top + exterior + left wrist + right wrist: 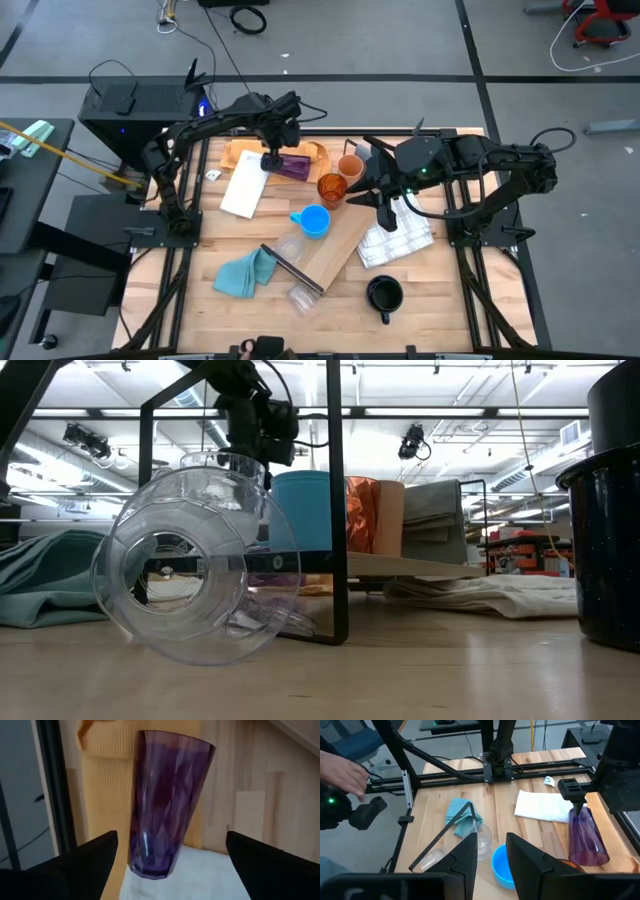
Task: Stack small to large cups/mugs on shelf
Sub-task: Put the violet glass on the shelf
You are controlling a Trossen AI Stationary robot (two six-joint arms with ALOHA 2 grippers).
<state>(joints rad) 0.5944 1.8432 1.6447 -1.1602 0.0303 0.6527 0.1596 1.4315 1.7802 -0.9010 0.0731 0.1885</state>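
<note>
Bare desk (450, 290) lies open between the black mug (384, 294) and the shelf (335, 255). The amber cup (332, 187), tan cup (350, 166) and blue mug (314, 221) crowd the shelf's far end.

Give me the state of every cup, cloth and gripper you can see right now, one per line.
purple tumbler: lying on its side, not held
left gripper: open, over the tumbler
right gripper: narrow gap, empty
light blue mug: upright on the shelf
clear cup: on its side
dark mug: upright
teal cloth: crumpled
</note>
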